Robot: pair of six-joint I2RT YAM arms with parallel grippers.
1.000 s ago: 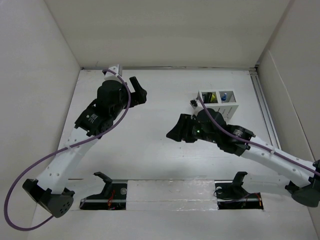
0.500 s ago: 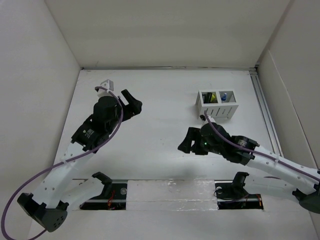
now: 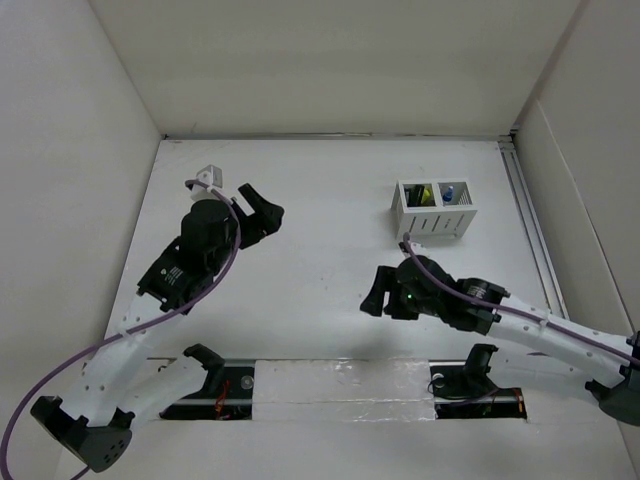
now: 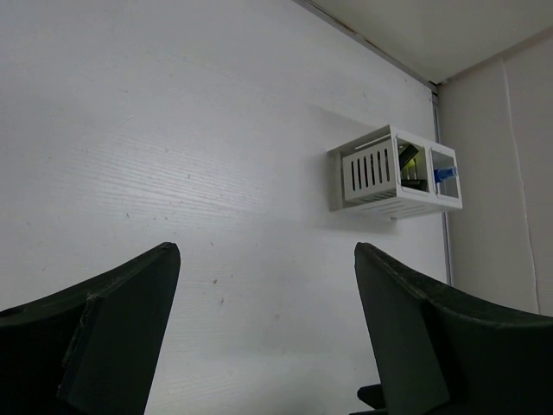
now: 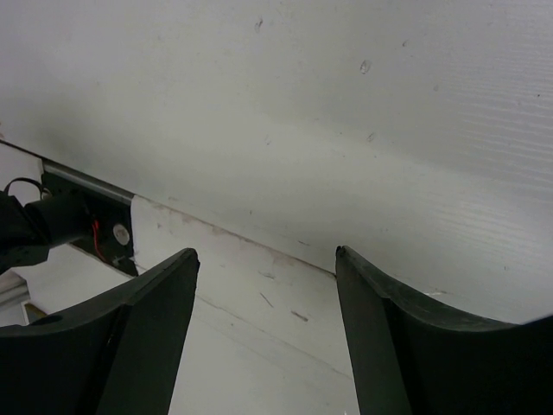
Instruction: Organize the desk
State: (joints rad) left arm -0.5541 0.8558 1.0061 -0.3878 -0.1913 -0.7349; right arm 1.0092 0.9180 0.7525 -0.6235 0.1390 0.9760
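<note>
White desk [image 3: 320,180] looks near done: no loose items seen on it.
L gripper [image 3: 259,205], well left of the organizer box [image 3: 435,215], fingers spread, holding nothing. Desk lies under & all round box, bare in every view. Box upright, w/ yellow & dark bits plus a blue item [image 3: 447,190] in its slots. R gripper [image 3: 373,292], near & in front of box, spread too, empty. Nothing blocks either arm; prob. only arm retreat remains.

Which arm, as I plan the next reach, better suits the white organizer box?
Probably right: the open right gripper hovers nearer the organizer box, though facing away; the left gripper is farther.
</note>
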